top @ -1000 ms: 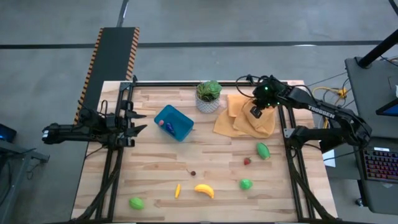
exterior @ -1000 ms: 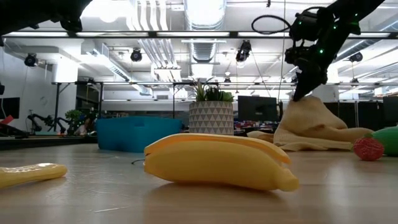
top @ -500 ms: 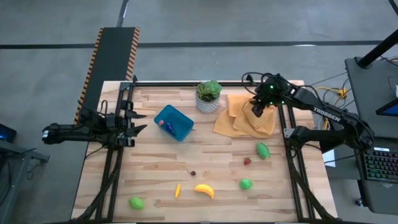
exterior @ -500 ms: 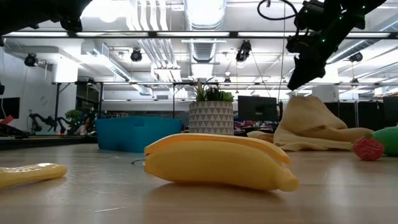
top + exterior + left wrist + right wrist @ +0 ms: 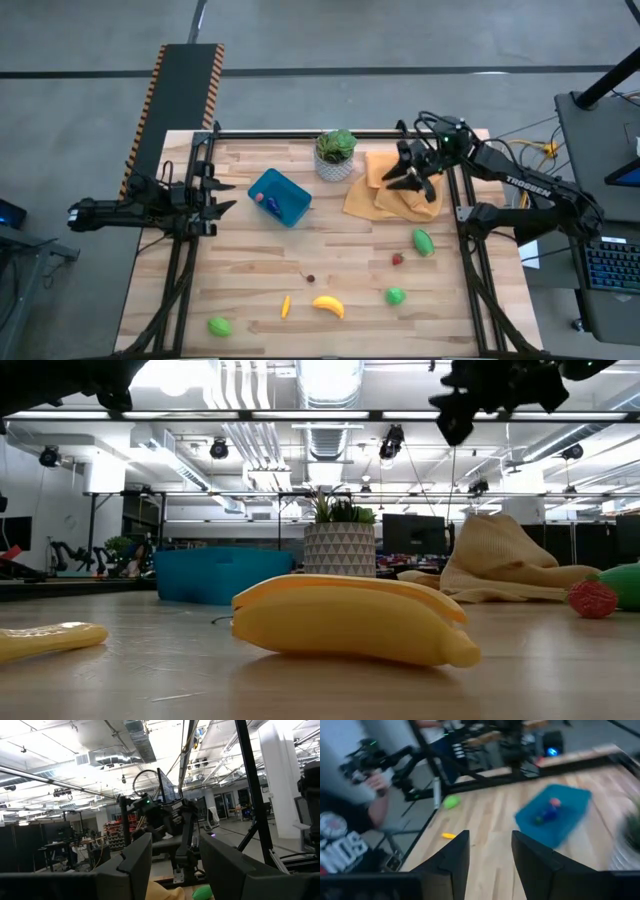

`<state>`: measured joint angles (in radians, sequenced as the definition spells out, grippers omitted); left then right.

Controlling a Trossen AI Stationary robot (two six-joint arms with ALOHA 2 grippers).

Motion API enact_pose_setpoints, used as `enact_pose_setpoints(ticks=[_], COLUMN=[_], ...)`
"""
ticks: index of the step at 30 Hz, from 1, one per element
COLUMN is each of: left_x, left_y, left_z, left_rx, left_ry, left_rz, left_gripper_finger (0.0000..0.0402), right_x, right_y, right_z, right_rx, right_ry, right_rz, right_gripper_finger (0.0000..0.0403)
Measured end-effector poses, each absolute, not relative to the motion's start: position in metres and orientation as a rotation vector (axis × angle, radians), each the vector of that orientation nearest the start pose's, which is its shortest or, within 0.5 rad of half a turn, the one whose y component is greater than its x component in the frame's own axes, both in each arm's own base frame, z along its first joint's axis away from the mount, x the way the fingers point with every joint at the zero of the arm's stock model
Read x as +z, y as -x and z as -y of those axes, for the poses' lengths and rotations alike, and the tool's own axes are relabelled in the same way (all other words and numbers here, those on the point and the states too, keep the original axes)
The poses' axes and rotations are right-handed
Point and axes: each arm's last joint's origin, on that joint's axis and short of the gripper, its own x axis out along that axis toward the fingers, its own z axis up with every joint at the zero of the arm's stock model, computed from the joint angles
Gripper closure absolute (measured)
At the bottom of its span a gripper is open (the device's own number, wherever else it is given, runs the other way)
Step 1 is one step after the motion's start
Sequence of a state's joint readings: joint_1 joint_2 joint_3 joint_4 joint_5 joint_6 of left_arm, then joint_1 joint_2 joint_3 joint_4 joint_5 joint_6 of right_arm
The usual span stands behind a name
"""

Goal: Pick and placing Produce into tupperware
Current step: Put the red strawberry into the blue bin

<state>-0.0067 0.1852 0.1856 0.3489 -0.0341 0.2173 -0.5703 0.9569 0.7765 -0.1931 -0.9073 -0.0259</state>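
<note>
The blue tupperware [image 5: 280, 197] sits on the table [image 5: 250, 270] left of centre, tilted, with a few small pieces inside it, just left of the white plant pot [image 5: 335, 156]. The remaining produce lies toward the near edge: a banana [image 5: 328, 306] and a small orange-yellow piece [image 5: 285, 305] side by side, a green piece [image 5: 219, 326] at the near left, another green one [image 5: 396, 296] to the right, a tiny red one [image 5: 397, 259], an oval green one [image 5: 423, 241] and a tiny brown one [image 5: 310, 278]. The right pincer [image 5: 412, 175] hangs above the orange-yellow cloth [image 5: 392, 190], fingers apart, holding nothing. The left pincer [image 5: 222, 196] waits at the table's left edge, its fingers apart too.
</note>
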Motion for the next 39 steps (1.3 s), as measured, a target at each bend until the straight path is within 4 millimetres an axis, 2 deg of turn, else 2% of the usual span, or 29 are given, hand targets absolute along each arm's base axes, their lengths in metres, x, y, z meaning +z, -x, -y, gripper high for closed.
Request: enact_pose_setpoints(ticks=[3,8,16,20,26,29,34,39], left_x=[0.245,0.245,0.245,0.245,0.245,0.245,0.245,0.244], left_y=[-0.096,-0.096,-0.096,-0.096,-0.097,-0.097,-0.097,-0.097], left_z=[0.0,0.0,0.0,0.0,0.0,0.0,0.0,0.0], left_rx=[0.065,0.065,0.065,0.065,0.064,0.064,0.065,0.064], left_ry=[-0.208,-0.208,-0.208,-0.208,-0.208,-0.208,-0.208,-0.208], left_rz=[0.344,0.344,0.343,0.342,0.338,0.338,0.338,0.332], left_gripper_finger=[0.025,0.025,0.025,0.025,0.025,0.025,0.025,0.025], right_x=[0.305,0.308,0.306,0.313,0.327,0.332,0.34,0.348], right_y=[-0.186,-0.196,-0.204,-0.207,-0.211,-0.212,-0.205,-0.193], right_z=[0.076,0.062,0.047,0.034,-0.004,-0.02,-0.036,-0.047], right_rx=[0.403,0.368,0.429,0.548,0.754,0.767,0.714,0.528], right_ry=[-0.124,-0.062,-0.113,-0.118,-0.026,0.0,-0.022,0.036], right_rz=[-0.247,-0.236,-0.258,-0.2,-0.06,-0.049,-0.241,-0.526], right_gripper_finger=[0.0272,0.028,0.027,0.0243,0.017,0.0143,0.013,0.0139])
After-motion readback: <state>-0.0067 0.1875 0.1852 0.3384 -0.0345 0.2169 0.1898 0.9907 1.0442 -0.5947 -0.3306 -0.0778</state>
